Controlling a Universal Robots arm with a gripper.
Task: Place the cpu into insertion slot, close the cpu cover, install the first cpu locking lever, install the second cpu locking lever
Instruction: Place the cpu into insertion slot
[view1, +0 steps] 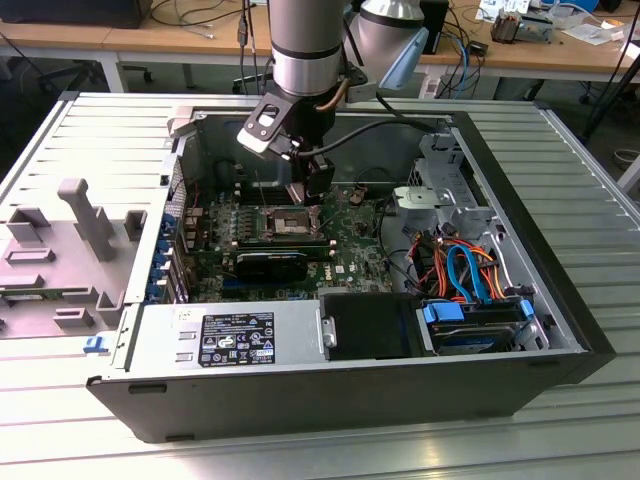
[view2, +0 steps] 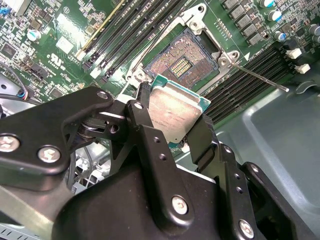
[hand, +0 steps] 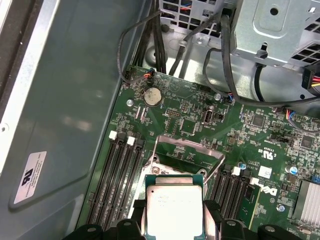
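My gripper (view1: 313, 195) hangs inside the open computer case, just above the motherboard, and is shut on the cpu (view2: 175, 112). The cpu is a flat square chip with a dull silver top, pinched at two opposite edges by the black fingers (hand: 210, 212). It hovers a little off the insertion slot (view2: 181, 62), whose dark, gold-flecked centre lies bare inside its silvery rim. The cpu cover (hand: 187, 150), a thin metal frame with a square window, stands raised just beyond the cpu (hand: 174, 212). Two thin locking levers (view2: 260, 76) stick out unlatched beside the slot (view1: 285, 222).
Long black memory slots (hand: 117, 185) flank the socket on both sides. A black card (view1: 280, 265), a power supply (view1: 230, 340), a drive cage (view1: 440, 195) and coloured cables (view1: 465, 270) crowd the case. The case wall (hand: 65, 100) rises close by. A grey fixture (view1: 60, 240) lies outside, at the exterior view's left.
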